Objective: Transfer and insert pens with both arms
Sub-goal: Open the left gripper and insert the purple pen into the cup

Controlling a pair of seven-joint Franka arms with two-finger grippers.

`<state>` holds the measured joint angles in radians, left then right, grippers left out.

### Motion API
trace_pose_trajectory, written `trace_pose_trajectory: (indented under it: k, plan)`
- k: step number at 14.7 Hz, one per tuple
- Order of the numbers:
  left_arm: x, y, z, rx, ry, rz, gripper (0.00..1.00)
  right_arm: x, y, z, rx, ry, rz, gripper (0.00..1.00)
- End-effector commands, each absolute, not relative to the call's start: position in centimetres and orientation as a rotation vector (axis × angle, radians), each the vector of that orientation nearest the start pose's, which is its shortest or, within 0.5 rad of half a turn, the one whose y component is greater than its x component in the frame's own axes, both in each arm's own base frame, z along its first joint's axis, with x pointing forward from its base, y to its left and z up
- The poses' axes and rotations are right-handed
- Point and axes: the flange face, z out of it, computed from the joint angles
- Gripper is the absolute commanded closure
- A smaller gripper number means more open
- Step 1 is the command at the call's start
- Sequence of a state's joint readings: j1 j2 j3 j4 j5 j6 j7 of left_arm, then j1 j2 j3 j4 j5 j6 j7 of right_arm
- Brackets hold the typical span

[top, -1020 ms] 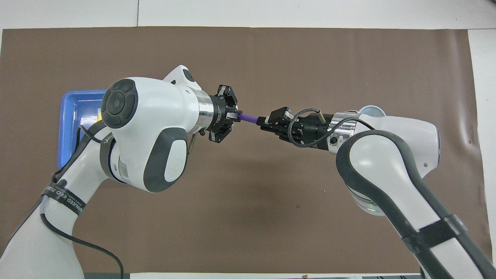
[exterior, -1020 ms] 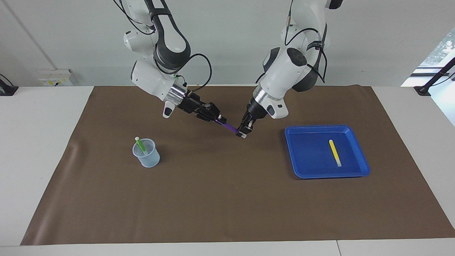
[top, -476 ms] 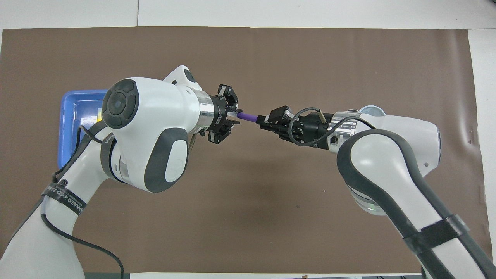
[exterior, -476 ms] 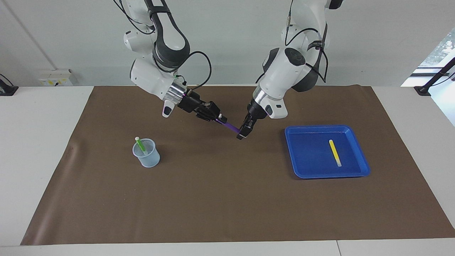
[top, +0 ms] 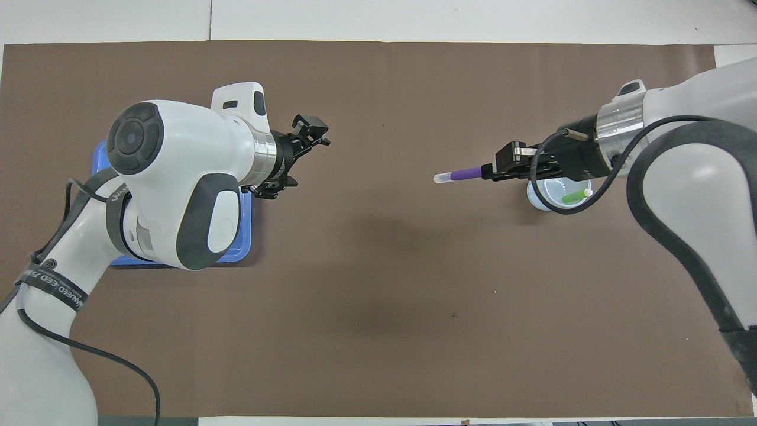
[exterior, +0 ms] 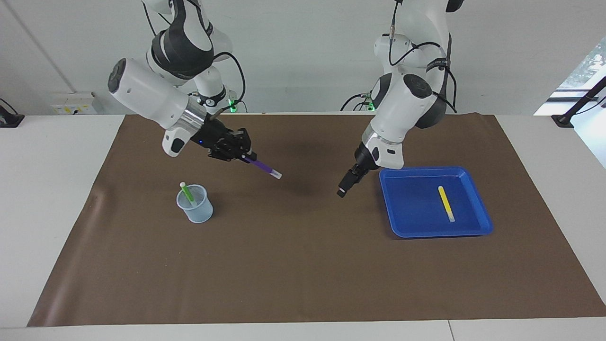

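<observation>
Purple pen point(exterior: 262, 168) juts from the right pincer point(exterior: 244, 155), pinched at its coloured end, pale tip out, in the air over the brown mat point(exterior: 303, 265). We note the left pincer point(exterior: 344, 184) hangs beside the blue tray point(exterior: 480, 208); its fingers look spread and empty, though they are seen slantwise. Yellow pen point(exterior: 445, 203) lies in the tray. Green pen point(exterior: 187, 193) leans in the clear cup point(exterior: 195, 204). The mat covers a white counter point(exterior: 52, 199); a pale wall point(exterior: 303, 52) rises at the robots' end.
</observation>
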<state>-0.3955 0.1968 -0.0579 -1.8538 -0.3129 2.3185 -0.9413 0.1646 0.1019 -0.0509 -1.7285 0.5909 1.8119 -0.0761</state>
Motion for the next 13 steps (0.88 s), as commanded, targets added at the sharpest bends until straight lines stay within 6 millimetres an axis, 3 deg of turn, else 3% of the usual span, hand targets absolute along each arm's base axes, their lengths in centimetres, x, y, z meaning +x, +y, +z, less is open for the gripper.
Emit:
trace_pose_trajectory:
  k: [1,4,7,10,13]
  plan:
    - [57.2,-23.0,42.9,-3.373,-0.805,-0.113,0.00,61.1,8.1,53.0,-2.793,-0.401,0.039,1.00]
    - [57.6,-17.9,41.7,-3.409,-0.395,-0.167,0.00,61.5,5.7,51.7,-2.945,-0.735,0.041,1.00]
    - [58.5,-12.9,41.1,-3.389,-0.148,-0.184,0.00,61.1,4.1,50.1,-2.997,-0.784,0.051,1.00]
    - [59.3,-7.1,39.4,-3.274,0.102,-0.186,0.00,59.3,3.4,47.4,-3.073,-0.875,0.041,1.00]
    - [59.7,-2.9,37.3,-3.252,0.205,-0.153,0.00,57.9,3.2,45.4,-3.087,-0.901,0.040,1.00]
